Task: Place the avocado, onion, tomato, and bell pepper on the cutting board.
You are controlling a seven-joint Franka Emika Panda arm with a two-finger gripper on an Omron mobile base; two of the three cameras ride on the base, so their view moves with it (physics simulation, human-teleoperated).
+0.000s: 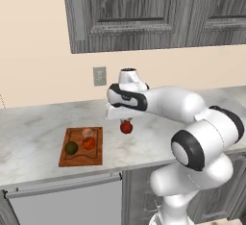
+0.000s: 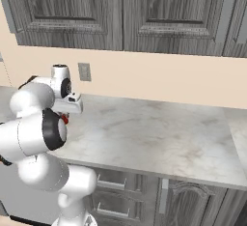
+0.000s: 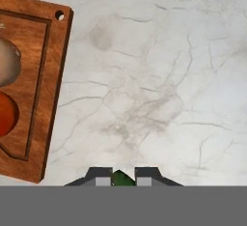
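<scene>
Cutting board [image 1: 81,146], left of frame centre on the table [image 1: 29,137]: avocado [image 1: 71,147], onion [image 1: 87,132], tomato [image 1: 89,143] placed; bell pepper [image 1: 126,127] outstanding, red, clenched in gripper [image 1: 126,121] fingers just right of the board.

Your arm reaches left across its base, gripper [image 1: 126,121] pointing down, its fingers clamped tight on the red bell pepper [image 1: 126,128]
</scene>
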